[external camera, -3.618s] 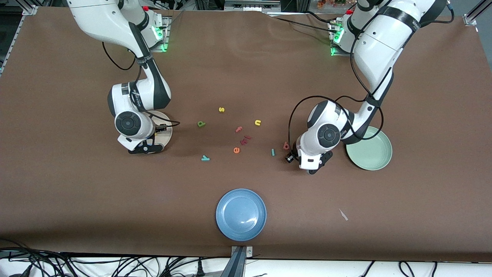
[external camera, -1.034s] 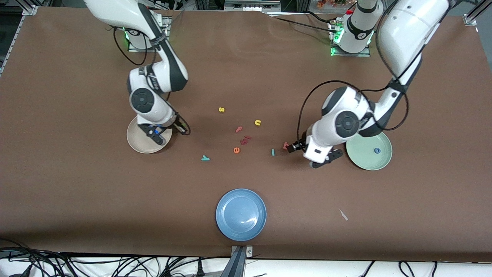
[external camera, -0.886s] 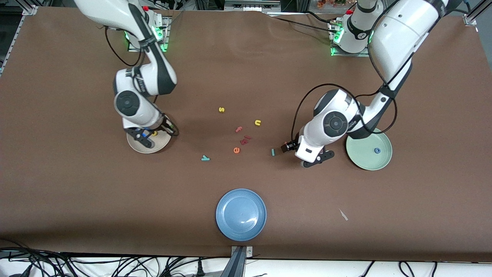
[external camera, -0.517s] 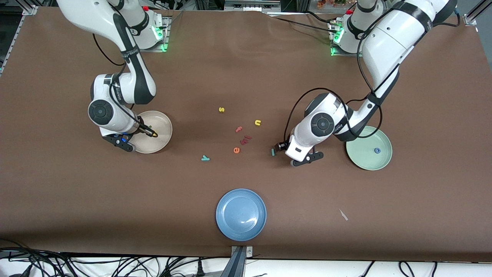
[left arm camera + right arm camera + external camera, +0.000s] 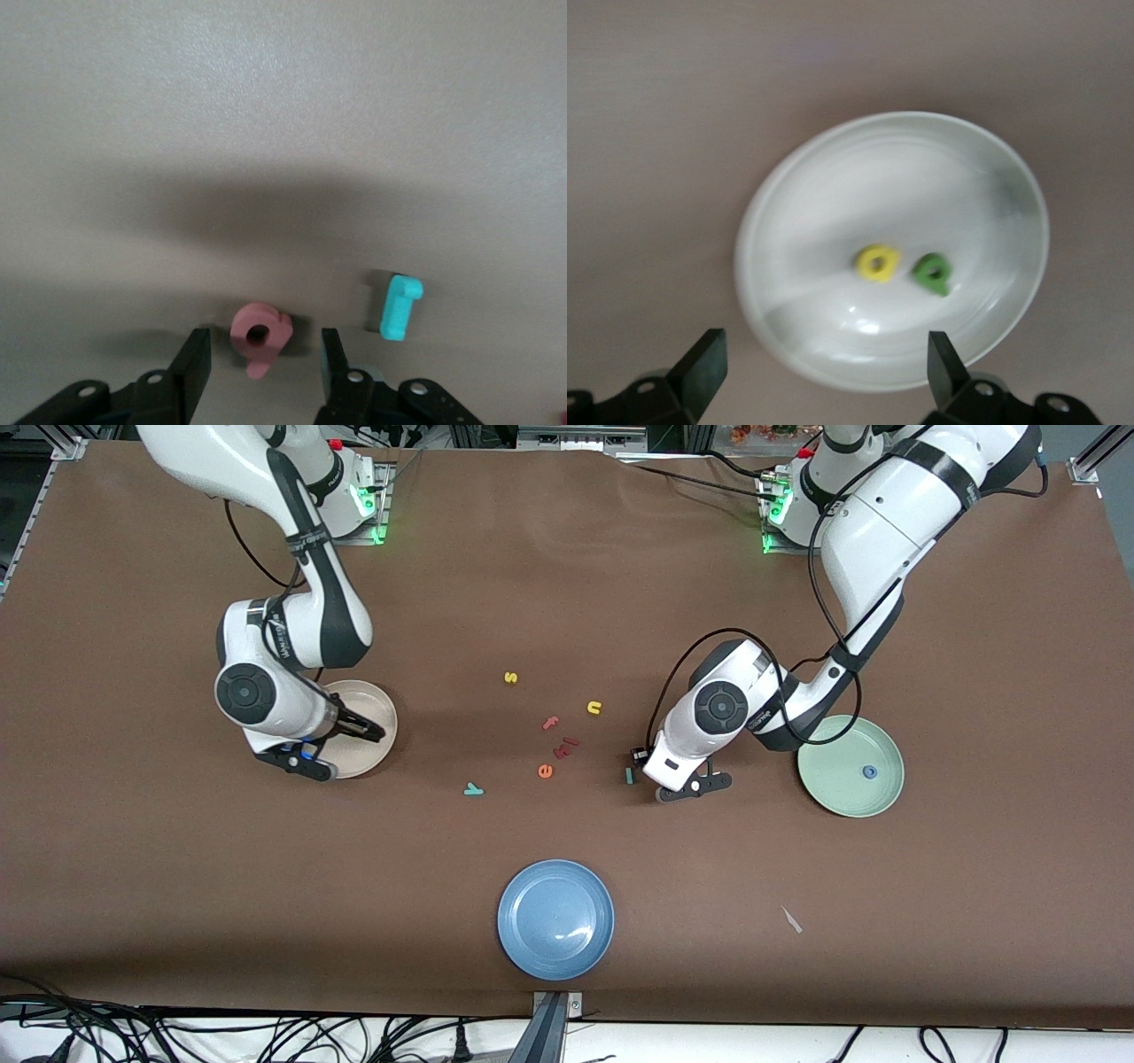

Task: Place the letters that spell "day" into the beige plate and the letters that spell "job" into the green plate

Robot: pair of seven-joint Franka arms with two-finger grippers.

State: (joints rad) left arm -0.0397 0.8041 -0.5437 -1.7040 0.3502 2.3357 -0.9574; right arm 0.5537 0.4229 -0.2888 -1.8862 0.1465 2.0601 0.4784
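The pink "b" (image 5: pixel 260 332) lies on the table between the fingers of my left gripper (image 5: pixel 261 363), which is open with a gap on each side of the letter. In the front view this gripper (image 5: pixel 675 779) hides the "b". The teal "j" (image 5: pixel 629 776) lies beside it. The blue "o" (image 5: pixel 870 772) sits in the green plate (image 5: pixel 842 784). My right gripper (image 5: pixel 330 746) hangs open and empty over the beige plate (image 5: pixel 372 708). A yellow letter (image 5: pixel 878 263) and a green letter (image 5: pixel 932 273) rest in that plate. The teal "y" (image 5: pixel 474 788) lies on the table.
A yellow "s" (image 5: pixel 510 677), a yellow "u" (image 5: pixel 594 708), a pink "f" (image 5: pixel 551 723), dark red pieces (image 5: pixel 567 746) and an orange "e" (image 5: pixel 545 771) are scattered mid-table. A blue plate (image 5: pixel 555 919) stands nearest the front camera. A white scrap (image 5: pixel 791 919) lies toward the left arm's end.
My right gripper has opened and the yellow letter now lies in the beige plate. My left gripper has shifted over the pink "b" and its fingers have opened wider around it.
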